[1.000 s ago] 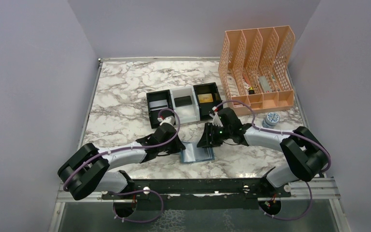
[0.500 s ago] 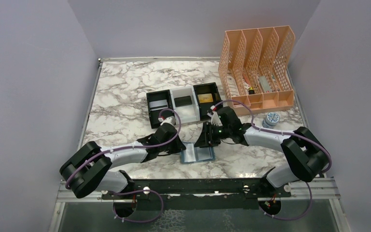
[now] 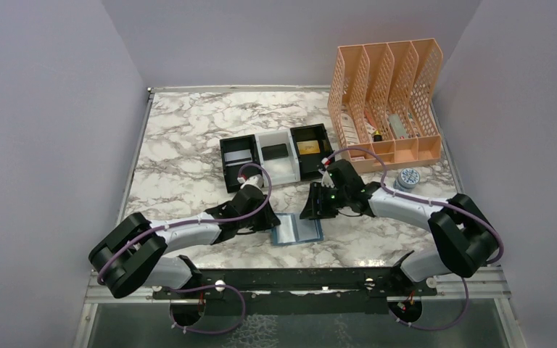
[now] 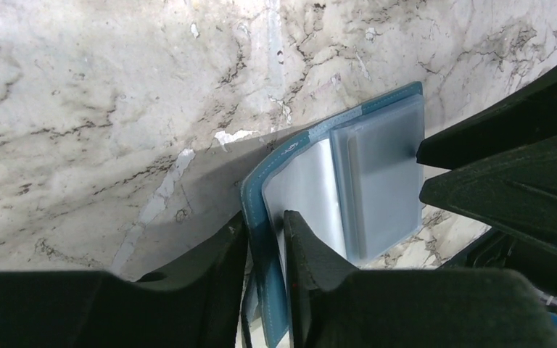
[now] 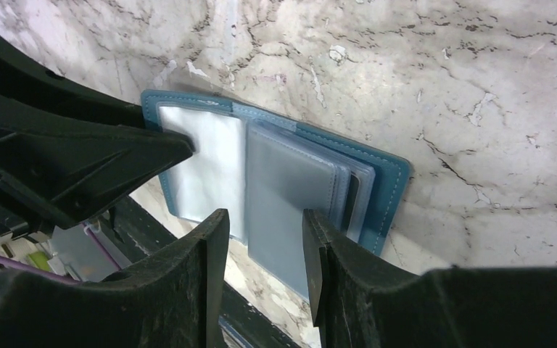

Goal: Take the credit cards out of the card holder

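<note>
The card holder lies open near the table's front edge, teal outside, pale blue sleeves inside. Its left flap curls up between the fingers of my left gripper, which stand a little apart around that edge. My right gripper hovers open just above the right panel with nothing between its fingers. A thin dark edge shows between the right sleeves. Credit cards lie in the tray: silvery, black, gold. From above, the left gripper and right gripper flank the holder.
The black-and-white three-compartment tray stands just behind both grippers. A peach mesh file organizer fills the back right, with a small round tin in front of it. The table's metal front rail runs close below the holder.
My left gripper's fingers have spread slightly around the flap they were pinching. The holder and both grippers have shifted only a little; the right gripper stays open above it.
</note>
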Motion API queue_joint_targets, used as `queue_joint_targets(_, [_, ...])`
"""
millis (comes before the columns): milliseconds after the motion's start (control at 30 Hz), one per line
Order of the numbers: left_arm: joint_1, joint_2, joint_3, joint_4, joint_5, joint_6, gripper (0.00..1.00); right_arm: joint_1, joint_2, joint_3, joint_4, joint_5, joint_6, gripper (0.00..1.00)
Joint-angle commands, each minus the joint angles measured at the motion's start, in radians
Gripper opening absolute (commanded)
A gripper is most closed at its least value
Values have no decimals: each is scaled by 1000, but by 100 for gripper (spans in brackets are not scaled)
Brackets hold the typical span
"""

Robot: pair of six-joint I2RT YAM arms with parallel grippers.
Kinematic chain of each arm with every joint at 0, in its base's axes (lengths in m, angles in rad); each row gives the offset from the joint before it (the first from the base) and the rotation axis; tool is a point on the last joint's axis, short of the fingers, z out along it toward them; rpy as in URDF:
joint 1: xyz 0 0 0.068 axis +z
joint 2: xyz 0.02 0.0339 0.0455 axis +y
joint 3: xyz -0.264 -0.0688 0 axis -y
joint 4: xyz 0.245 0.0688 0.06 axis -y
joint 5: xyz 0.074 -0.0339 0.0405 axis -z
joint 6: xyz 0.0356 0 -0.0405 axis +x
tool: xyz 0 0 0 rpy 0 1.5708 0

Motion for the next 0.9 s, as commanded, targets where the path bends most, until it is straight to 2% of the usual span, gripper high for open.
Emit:
queue_joint_targets(0, [-2, -43, -27, -21, 36, 14, 31, 4, 15, -11, -10, 29, -15, 43])
queue_joint_targets(100, [-2, -74, -33, -38, 41, 27, 38, 3, 4, -5, -29, 43, -21, 43])
queue_joint_targets(200, [-2, -93, -34, -52, 54, 39, 38, 4, -18, 4, -46, 64, -23, 43])
queue_joint_targets(433, [-1, -89, -35, -37, 58, 43, 21, 4, -42, 22, -91, 114, -34, 43])
queue_joint_targets(867, [-2, -60, -23, -34, 59, 49, 18, 4, 12, -3, -14, 5, -37, 43])
